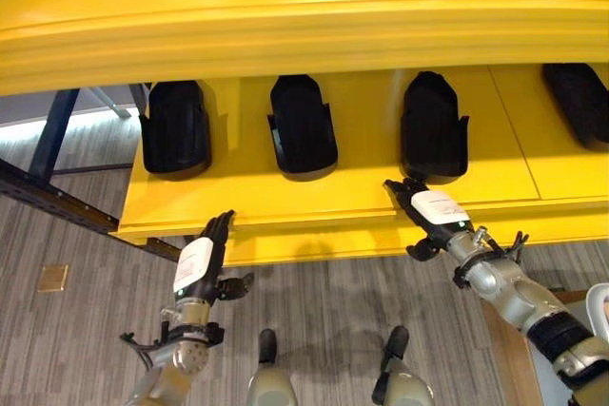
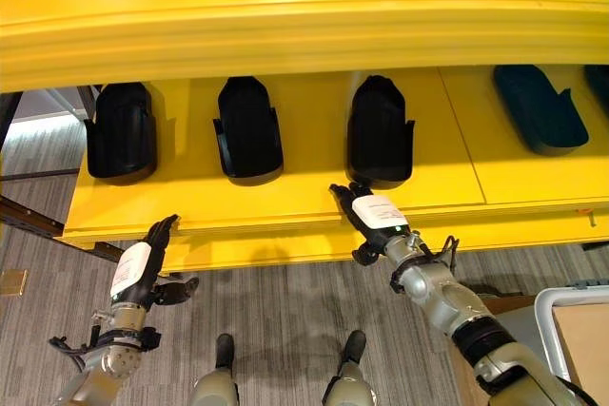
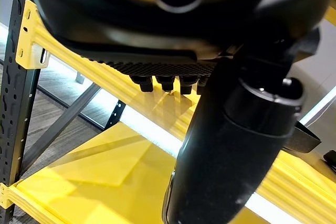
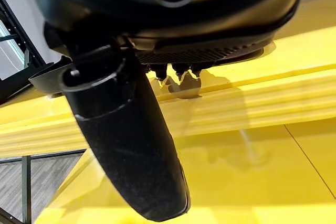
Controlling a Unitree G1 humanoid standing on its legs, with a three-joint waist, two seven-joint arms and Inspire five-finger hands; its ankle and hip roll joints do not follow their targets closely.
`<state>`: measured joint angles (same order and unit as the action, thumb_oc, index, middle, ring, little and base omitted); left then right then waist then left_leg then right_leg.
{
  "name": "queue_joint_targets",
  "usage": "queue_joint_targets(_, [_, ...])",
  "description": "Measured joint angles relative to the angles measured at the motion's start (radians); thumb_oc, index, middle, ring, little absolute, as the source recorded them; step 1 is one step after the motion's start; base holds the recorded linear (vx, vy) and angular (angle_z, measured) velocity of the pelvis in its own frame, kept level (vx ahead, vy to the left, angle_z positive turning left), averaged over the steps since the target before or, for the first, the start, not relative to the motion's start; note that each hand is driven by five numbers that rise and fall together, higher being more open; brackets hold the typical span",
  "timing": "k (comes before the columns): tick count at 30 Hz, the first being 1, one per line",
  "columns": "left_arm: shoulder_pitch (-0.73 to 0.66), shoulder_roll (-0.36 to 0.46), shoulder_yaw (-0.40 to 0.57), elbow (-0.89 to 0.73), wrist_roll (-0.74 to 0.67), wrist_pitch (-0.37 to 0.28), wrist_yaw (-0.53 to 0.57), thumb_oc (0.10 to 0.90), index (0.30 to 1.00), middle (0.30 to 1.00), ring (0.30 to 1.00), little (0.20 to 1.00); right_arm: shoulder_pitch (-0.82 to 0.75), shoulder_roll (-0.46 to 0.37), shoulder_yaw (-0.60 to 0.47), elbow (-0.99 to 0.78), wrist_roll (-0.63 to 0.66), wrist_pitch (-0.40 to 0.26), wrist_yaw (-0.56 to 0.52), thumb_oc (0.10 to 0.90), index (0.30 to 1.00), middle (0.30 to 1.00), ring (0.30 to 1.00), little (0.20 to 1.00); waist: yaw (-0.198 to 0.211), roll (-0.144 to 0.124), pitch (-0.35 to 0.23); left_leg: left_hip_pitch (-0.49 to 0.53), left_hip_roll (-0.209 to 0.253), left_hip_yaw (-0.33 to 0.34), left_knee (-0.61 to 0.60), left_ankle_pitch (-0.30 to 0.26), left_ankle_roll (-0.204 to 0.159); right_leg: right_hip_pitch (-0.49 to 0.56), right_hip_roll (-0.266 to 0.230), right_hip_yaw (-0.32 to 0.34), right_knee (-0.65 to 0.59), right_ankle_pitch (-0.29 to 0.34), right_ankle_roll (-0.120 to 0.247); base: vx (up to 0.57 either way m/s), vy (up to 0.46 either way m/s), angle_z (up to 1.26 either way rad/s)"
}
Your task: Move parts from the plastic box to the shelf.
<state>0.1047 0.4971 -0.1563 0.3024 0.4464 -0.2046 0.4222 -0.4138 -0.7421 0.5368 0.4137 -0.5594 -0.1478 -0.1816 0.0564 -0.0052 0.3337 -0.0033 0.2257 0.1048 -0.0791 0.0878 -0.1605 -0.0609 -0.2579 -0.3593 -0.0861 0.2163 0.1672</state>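
Yellow shelf [image 1: 362, 206] spans the scene, a second yellow level above it. Dark metal upright of the rack [image 3: 13, 103] shows at the shelf's left end.

Grey plank-pattern floor [image 1: 314, 320] below the shelf edge. Small brass-coloured floor plate [image 1: 52, 278] at far left.

Pale rim of a plastic box [image 2: 571, 306] at lower right, beside the right arm; contents cannot be made out.

Three black parts and two dark teal ones lie on the shelf in a row, well apart from one another: leftmost part [image 1: 175, 128], second part [image 1: 302, 125], third part [image 1: 433, 127], fourth part [image 1: 578, 99], fifth part at the right edge.

Right hand [image 1: 428, 211] reaches over the front lip of the shelf, just in front of the third part; whether it touches the part cannot be told. Fingers straight and close together, holding nothing; thumb stands out to the side.

Left hand [image 1: 203, 259] is lower, at the shelf's front edge below the leftmost part, apart from it. Fingers extended and together, thumb out to the side, nothing in it.
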Motion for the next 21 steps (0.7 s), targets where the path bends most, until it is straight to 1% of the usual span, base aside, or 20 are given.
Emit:
queue_joint_targets(6, [-0.001,0.000,0.001,0.000,0.000,0.000,0.000,0.900,1.000,1.000,1.000,1.000,-0.016,0.000,0.002,0.018,0.000,0.000,0.001,0.900,1.000,1.000,1.000,1.000,0.000,0.000,0.000,-0.002,0.000,-0.001,0.000,0.001,0.001,-0.002,0.000,0.000,0.000,0.000,0.000,0.00,0.000,0.00])
queue_joint_targets(12, [-0.005,0.005,0.004,-0.001,0.000,-0.006,0.000,0.900,1.000,1.000,1.000,1.000,-0.051,-0.030,0.021,0.031,-0.013,-0.010,0.002,0.900,1.000,1.000,1.000,1.000,-0.001,0.003,0.001,-0.017,-0.003,-0.001,0.000,0.006,0.005,-0.019,-0.002,0.000,0.000,0.005,-0.005,0.00,0.000,0.00])
queue_joint_targets(21, [-0.005,0.008,0.004,-0.001,0.000,-0.007,0.000,0.900,1.000,1.000,1.000,1.000,-0.064,-0.043,0.031,0.031,-0.028,-0.021,0.012,0.900,1.000,1.000,1.000,1.000,-0.002,0.004,0.002,-0.018,-0.002,0.000,0.000,0.006,0.005,-0.021,-0.002,0.000,0.000,0.005,-0.005,0.00,0.000,0.00])
